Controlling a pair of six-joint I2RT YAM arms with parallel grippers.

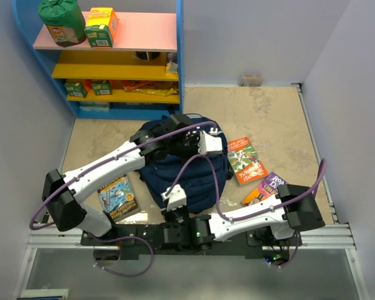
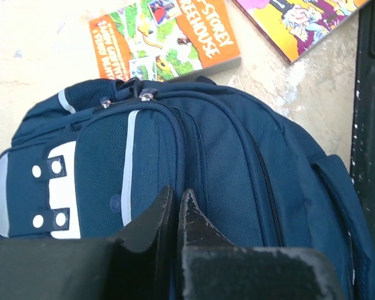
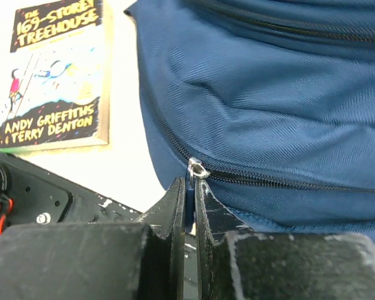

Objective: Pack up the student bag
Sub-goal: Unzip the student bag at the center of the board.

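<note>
The student bag (image 1: 194,181), a navy-blue backpack, lies in the middle of the table. Its white patch (image 2: 62,187) and light stripe show in the left wrist view. My left gripper (image 1: 197,142) (image 2: 176,194) is at the bag's far end, its jaws shut on a ridge of the bag's fabric. At the near-left edge of the bag my right gripper (image 1: 170,190) (image 3: 189,182) is shut on the silver zipper pull (image 3: 197,169). The pull's tab hangs between the jaws, and the zipper line runs off to the right, closed.
A treehouse book (image 1: 117,197) (image 3: 53,75) lies left of the bag. An orange book (image 1: 245,159) (image 2: 165,37) and a purple-and-orange book (image 1: 265,186) (image 2: 300,22) lie to its right. A blue shelf unit (image 1: 119,62) with boxes stands at the back left. Walls close in both sides.
</note>
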